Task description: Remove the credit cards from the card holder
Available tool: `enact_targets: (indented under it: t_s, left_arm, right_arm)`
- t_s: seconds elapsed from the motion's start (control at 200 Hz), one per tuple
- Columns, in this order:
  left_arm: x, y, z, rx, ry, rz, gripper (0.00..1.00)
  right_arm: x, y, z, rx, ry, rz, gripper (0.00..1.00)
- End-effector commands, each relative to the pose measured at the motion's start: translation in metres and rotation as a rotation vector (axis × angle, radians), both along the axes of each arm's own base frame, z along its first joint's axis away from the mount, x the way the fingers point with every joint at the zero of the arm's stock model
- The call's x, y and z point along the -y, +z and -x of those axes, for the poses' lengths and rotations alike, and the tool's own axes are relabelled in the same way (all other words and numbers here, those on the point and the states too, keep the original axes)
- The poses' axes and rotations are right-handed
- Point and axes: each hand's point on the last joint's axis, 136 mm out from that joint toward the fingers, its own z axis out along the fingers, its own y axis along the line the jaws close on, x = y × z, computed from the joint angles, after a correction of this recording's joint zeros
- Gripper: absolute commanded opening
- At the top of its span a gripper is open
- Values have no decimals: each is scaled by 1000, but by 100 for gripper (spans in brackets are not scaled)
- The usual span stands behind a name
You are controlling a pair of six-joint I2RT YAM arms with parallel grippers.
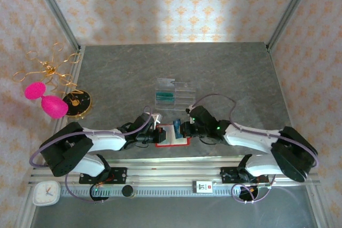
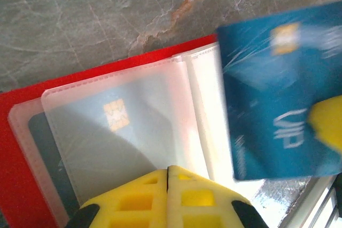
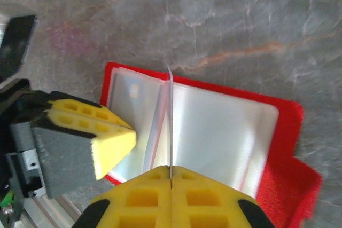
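The red card holder (image 1: 181,142) lies open on the table near its front edge, its clear sleeves showing. A dark blue card (image 2: 115,118) with a chip sits in one milky sleeve. My left gripper (image 2: 169,170) is shut, its tips resting on the sleeves, also seen as yellow fingers (image 3: 93,132) on the holder's (image 3: 283,132) left page. My right gripper (image 3: 171,170) is shut on another dark blue card (image 2: 278,89), held upright and edge-on (image 3: 170,116) above the holder's fold. From above the blue card (image 1: 177,128) stands between both grippers.
A clear slotted tray (image 1: 181,90) stands behind the holder with a teal-green card (image 1: 165,97) in it. Pink objects (image 1: 47,100) and a black-gold disc (image 1: 76,101) lie at the far left. A white clock (image 1: 46,193) sits on the front rail.
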Motion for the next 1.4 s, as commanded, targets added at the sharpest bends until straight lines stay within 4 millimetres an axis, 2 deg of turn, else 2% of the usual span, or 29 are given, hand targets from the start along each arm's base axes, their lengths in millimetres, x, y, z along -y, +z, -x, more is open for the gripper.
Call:
enact_targets:
  t_s: [0.0, 0.04, 0.115, 0.17, 0.245, 0.42, 0.476, 0.581, 0.751, 0.881, 1.081, 1.261, 1.397]
  left_arm:
    - [2, 14, -7, 28, 4, 19, 15]
    - [5, 28, -13, 53, 16, 51, 22]
    - [7, 66, -27, 135, 53, 121, 37]
    - [1, 90, -35, 193, 90, 154, 46]
    - [-15, 110, -42, 233, 147, 176, 54]
    - [-48, 114, -41, 247, 242, 168, 69]
    - [-54, 114, -41, 246, 261, 155, 83]
    - [-64, 116, -42, 247, 287, 141, 99]
    - [-82, 120, -49, 267, 350, 80, 99]
    - [-88, 125, -53, 285, 372, 76, 99]
    - [-94, 131, -63, 302, 382, 60, 99]
    - [-96, 125, -71, 284, 374, 46, 99]
    - [-95, 114, -73, 252, 358, 54, 99]
  right_arm:
    - [10, 33, -19, 166, 19, 82, 0]
    - [9, 45, -27, 214, 23, 102, 0]
    - [9, 73, -44, 305, 23, 136, 0]
    - [9, 87, -57, 356, 36, 166, 0]
    - [12, 101, -76, 413, 48, 228, 0]
    - [13, 126, -110, 548, 163, 373, 0]
    - [9, 133, -115, 597, 222, 396, 0]
    - [-2, 135, -116, 633, 371, 420, 0]
    - [-10, 128, -118, 637, 572, 504, 0]
    - [-5, 124, -131, 588, 664, 544, 0]
    - [13, 104, -154, 490, 701, 549, 0]
    - [22, 81, -153, 400, 736, 548, 0]
    - [19, 87, -163, 414, 736, 565, 0]
